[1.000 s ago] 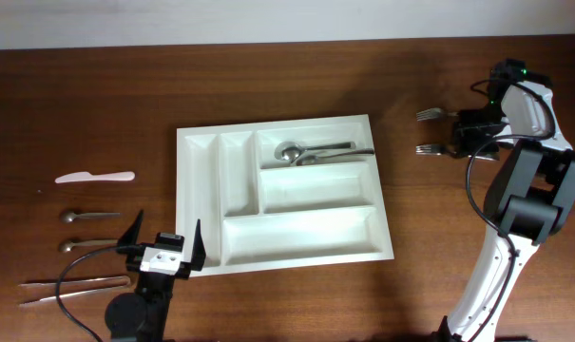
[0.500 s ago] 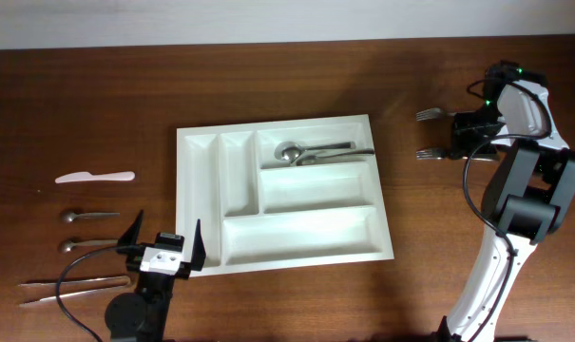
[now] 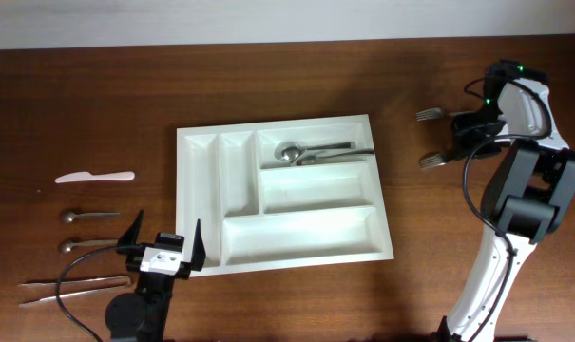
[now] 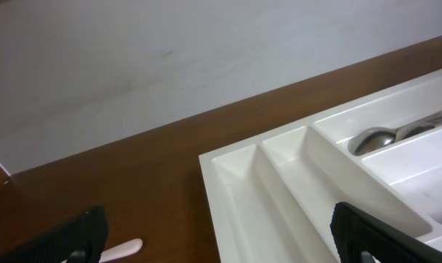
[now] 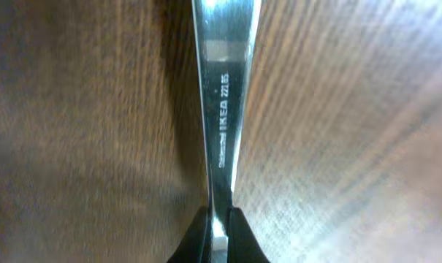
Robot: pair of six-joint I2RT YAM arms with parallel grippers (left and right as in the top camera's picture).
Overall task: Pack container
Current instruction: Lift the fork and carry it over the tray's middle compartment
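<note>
Though the right wrist view is nearly all wood grain and steel, you can still read that the right pincer [image 5: 218, 235] is clenched on the handle of a fork [image 5: 222, 109]. Its dark fingertips [image 5: 244, 242] are cut off by the bottom edge. From overhead those tips are lost against the black arm, so only the fork's tines show. You cannot tell whether the fork rests on the table [image 3: 287, 76] or hangs just above it.

The left wrist view crops the container [image 3: 239, 256] to one corner. The left pincer [image 3: 165, 237] appears there only as two dark wedges in the bottom corners. It is spread wide and holds nothing.

Seen whole from overhead, the container is a white rectangular tray. It has two narrow long compartments on its left and three wide ones on its right. Two spoons [image 3: 311, 151] lie in the farthest wide compartment, and the other compartments hold nothing.

You will find the container in the middle of the table. Its near left corner is just beside the left pincer. The right pincer and its fork sit well apart to the right, about level with the spoons. A second fork [image 3: 430, 114] lies near it, farther back.
</note>
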